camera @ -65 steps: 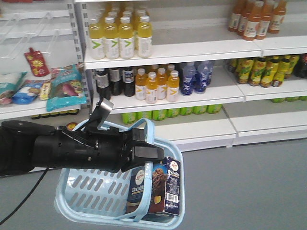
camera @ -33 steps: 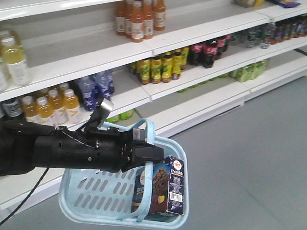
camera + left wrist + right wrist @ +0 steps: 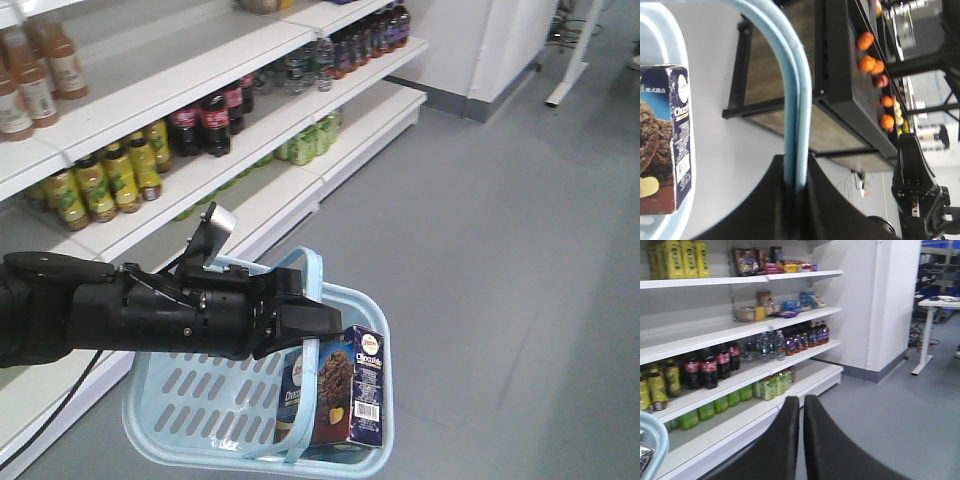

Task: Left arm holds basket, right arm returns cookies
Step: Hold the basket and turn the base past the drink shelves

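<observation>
Front view: one basket hangs from my left arm, which is stretched level from the left. One cookies carton stands upright in the basket's right end.

Left wrist: my left fingers clamp its two handles together.

Right wrist: my right fingers are pressed together, empty, facing the shelves.

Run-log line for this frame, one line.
left hand: shut on basket handles | Chocofello cookie carton: standing in basket | right hand: shut, empty
</observation>
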Available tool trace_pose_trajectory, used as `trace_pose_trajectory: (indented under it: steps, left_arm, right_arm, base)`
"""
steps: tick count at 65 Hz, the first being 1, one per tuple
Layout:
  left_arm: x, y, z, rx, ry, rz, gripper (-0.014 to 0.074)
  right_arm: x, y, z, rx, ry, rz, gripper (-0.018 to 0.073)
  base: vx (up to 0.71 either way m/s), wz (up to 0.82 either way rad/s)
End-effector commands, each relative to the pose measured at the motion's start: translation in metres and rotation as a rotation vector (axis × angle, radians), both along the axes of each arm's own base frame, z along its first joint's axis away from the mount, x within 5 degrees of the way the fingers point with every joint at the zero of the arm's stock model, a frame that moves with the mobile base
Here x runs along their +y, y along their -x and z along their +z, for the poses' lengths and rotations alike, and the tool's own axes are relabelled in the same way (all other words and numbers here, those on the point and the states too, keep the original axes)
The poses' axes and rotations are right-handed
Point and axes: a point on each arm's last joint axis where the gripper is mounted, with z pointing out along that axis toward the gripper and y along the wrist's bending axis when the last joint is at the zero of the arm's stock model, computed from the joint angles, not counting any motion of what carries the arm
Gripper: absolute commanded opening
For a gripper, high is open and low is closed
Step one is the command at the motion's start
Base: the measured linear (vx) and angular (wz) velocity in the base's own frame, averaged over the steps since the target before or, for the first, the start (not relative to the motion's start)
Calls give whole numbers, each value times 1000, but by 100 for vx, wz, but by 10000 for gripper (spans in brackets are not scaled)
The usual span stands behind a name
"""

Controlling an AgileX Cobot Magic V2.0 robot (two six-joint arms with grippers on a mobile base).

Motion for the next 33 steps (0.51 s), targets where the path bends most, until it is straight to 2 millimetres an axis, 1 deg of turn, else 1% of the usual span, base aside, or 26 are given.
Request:
trace_pose_trajectory:
  steps: [1, 33]
  left_arm:
    - [-4, 3, 34, -39, 149, -5, -3]
    - [-4, 3, 34, -39, 149, -5, -3]
  right_arm:
    - [0, 1, 1, -67, 15, -9, -6]
    - [0, 1, 1, -67, 15, -9, -6]
  base:
    - [19, -73]
    - [17, -68]
